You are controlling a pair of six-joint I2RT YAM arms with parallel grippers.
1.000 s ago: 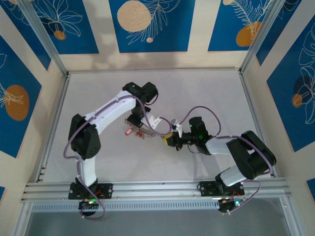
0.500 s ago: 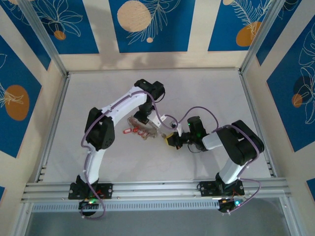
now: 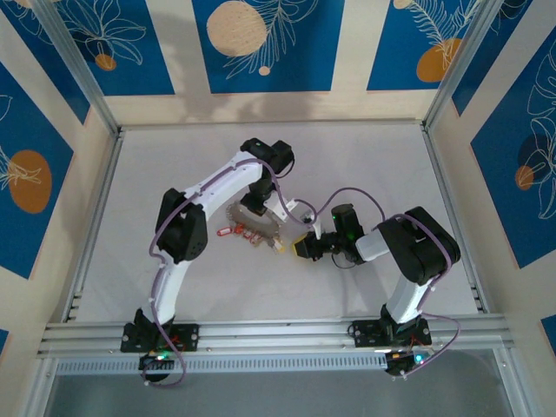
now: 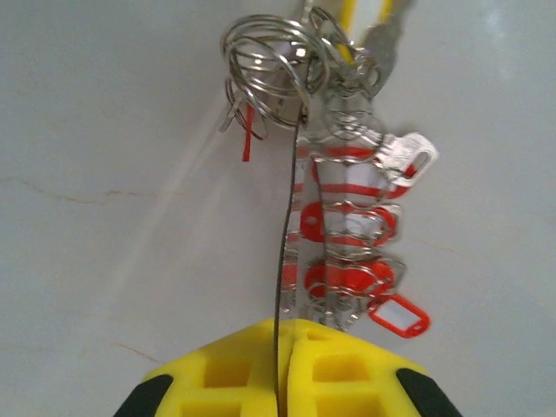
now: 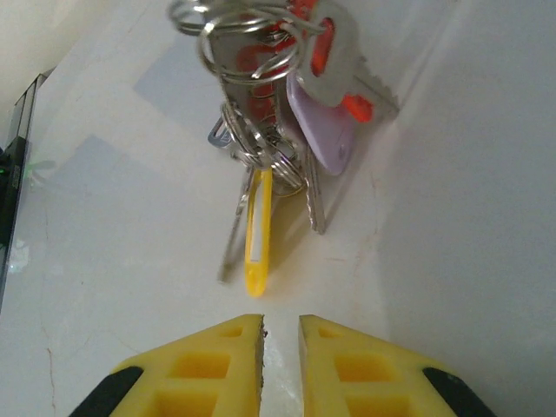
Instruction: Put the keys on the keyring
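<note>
Two grippers: the left gripper point(image 4: 282, 328) and the right gripper point(image 5: 280, 334), both yellow-fingered, are set close together near the middle of the table point(image 3: 365, 165).
Keyring position: the keyring point(image 4: 280, 252) is located between the two grippers. Its near rim is at the left gripper and its far end is just ahead of the right gripper.
Long axis: in the top view the bunch is stretched from a red tag point(image 3: 228, 232) on the left to a yellow tag point(image 3: 280, 246) on the right. The right end is slanted slightly towards the arm bases.
Left wrist view: the hoop is presented edge-on, as a thin dark line running straight away from the fingertips. The keys point(image 4: 347, 226), several red-headed, are ranked along its right side. A knot of small split rings point(image 4: 274, 61) is gathered at the far end.
Right wrist view: a lilac tag point(image 5: 323, 130) is revealed among the hanging keys. The yellow tag is hung from the split rings, pointed lengthwise towards the fingertips.
Left gripper state: the fingers are pressed together, and the hoop's rim is pinched between them.
Right gripper state: the fingers are parted by a narrow gap and nothing is held. The tip of the yellow tag is near them but apart.
</note>
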